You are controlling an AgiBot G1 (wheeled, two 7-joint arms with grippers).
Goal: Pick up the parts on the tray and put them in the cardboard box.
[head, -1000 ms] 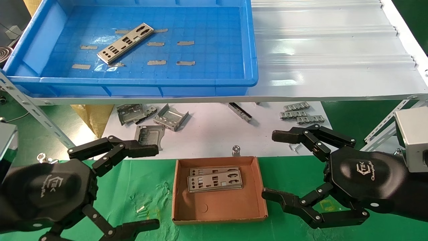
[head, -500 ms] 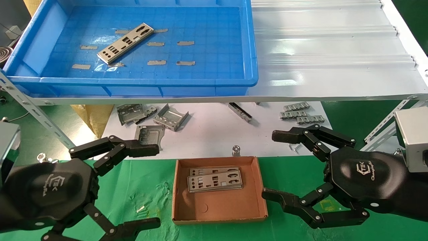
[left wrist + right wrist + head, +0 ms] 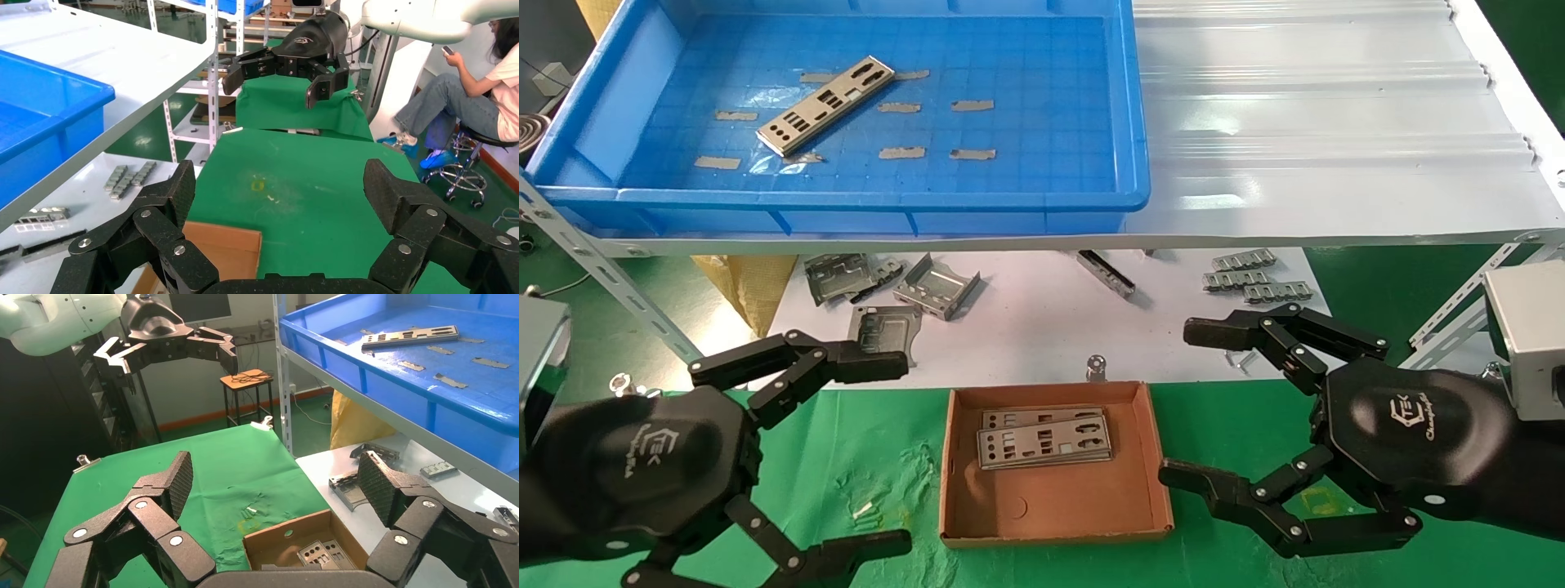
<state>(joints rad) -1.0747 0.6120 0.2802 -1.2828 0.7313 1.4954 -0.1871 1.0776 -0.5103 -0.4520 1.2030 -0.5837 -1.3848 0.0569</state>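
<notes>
Head view: "TEK" logo on left gripper [image 3: 878, 453] and right gripper [image 3: 1197, 400], both spread wide, empty, flanking cardboard box [image 3: 1054, 527]. Two parts [image 3: 1044, 439] stacked against box's far wall; one part [image 3: 825, 105] up on tray [image 3: 1128, 122], beyond box.

Left wrist view: bare green cloth [image 3: 306, 196] past box.

Right wrist view: box open-topped between fingers [image 3: 177, 484].

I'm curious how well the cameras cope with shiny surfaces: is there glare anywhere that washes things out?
Head view: bright streaks of glare on the white shelf, and a faint sheen on the tray floor; the lone part stays readable. Right wrist view: the same part shows clearly, without glare.
</notes>
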